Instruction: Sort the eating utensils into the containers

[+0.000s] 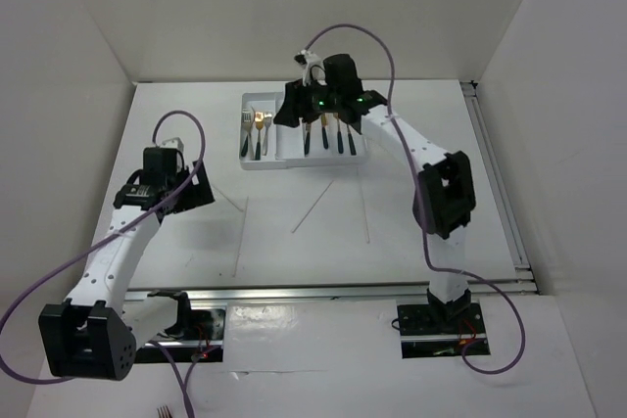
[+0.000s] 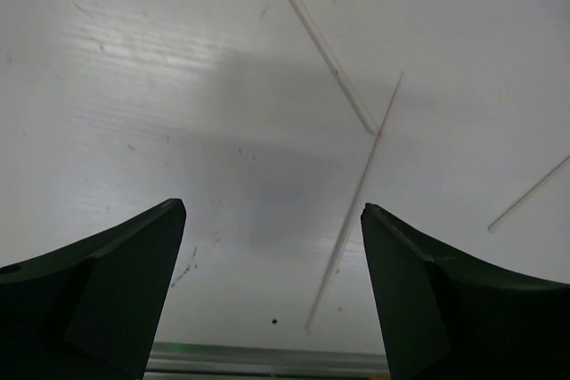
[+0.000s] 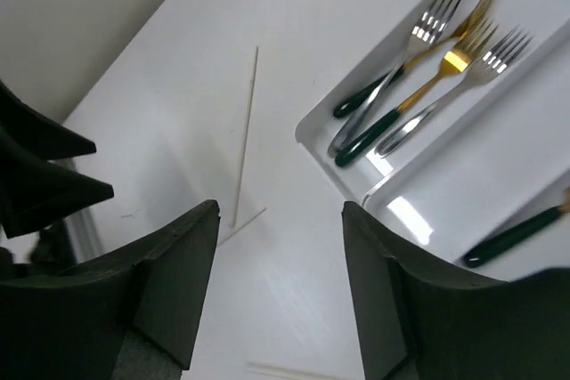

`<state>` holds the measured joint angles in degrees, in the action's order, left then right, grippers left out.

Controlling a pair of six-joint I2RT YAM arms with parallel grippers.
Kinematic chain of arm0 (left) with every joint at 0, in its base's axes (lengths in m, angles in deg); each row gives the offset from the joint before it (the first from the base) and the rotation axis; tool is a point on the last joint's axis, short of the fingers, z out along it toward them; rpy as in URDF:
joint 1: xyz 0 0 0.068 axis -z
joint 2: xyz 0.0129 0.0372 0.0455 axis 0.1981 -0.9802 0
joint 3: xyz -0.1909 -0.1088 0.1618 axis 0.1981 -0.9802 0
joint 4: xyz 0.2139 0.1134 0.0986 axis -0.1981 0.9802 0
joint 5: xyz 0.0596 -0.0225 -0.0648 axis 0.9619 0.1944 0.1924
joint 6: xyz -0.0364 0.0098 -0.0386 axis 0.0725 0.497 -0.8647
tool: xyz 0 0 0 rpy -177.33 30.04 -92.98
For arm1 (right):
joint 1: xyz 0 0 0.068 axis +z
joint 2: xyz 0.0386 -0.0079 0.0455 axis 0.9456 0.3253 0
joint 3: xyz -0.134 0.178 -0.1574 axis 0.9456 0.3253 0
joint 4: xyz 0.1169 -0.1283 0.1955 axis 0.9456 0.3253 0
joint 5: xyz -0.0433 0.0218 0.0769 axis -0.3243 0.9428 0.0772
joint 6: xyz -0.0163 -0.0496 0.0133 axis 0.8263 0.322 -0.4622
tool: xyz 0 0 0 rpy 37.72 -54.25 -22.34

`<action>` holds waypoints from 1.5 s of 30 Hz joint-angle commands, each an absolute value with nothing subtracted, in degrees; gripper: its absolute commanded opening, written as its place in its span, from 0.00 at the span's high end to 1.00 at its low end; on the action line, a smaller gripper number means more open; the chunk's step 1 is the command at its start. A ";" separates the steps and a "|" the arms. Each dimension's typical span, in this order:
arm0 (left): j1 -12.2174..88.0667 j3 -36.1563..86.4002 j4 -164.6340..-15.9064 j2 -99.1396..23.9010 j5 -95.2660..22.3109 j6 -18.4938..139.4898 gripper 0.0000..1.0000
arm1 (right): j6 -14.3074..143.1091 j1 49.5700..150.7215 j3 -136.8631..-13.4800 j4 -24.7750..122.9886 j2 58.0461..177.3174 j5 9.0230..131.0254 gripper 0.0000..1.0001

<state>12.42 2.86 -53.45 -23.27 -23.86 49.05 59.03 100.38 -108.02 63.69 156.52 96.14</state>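
So the tray sits at the far middle of the table. Four forks lie together in its leftmost compartment, handles pointing to the near edge. A few more utensils lie side by side in the compartments further right. Four chopsticks are loose on the table in front of the tray, spread left to right. The two on the left come close at one end.

Top camera looks down from behind me at the tray; my right wrist camera sits close above its left end, my left wrist camera short of it, over chopsticks.
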 commanded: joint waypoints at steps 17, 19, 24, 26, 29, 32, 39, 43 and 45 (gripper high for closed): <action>17.48 0.59 -50.64 -35.07 -36.84 40.61 0.38 | 79.39 96.16 -86.37 64.16 135.13 78.47 0.43; 18.98 2.16 -50.11 -35.77 -34.29 41.66 0.38 | 79.39 96.16 -85.76 64.16 135.13 78.47 0.43; 18.98 9.62 -51.87 -42.53 -31.03 43.78 0.38 | 78.86 95.54 -83.47 64.16 133.46 78.99 0.44; 18.98 11.65 -51.25 -45.08 -30.41 44.30 0.39 | 78.86 95.54 -83.47 64.16 133.46 78.99 0.44; 18.98 15.61 -51.25 -50.71 -29.36 43.78 0.40 | 79.38 95.02 -83.47 64.16 133.98 78.99 0.44; 18.98 18.95 -50.73 -55.63 -29.36 42.55 0.43 | 79.91 95.01 -83.47 64.68 133.98 78.47 0.44; 18.98 23.78 -49.06 -63.54 -29.36 39.65 0.45 | 80.44 92.46 -84.52 66.00 134.51 78.47 0.46; 18.98 25.98 -48.53 -66.71 -29.36 39.03 0.45 | 80.44 90.54 -85.66 67.23 135.74 79.78 0.46; 18.98 26.77 -48.53 -67.94 -28.75 38.42 0.44 | 80.44 89.83 -86.19 67.75 136.27 79.79 0.46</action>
<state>19.02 23.98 -49.84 -66.61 -29.82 40.29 79.71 90.90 -83.54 66.71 136.80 79.14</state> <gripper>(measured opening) 0.557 0.544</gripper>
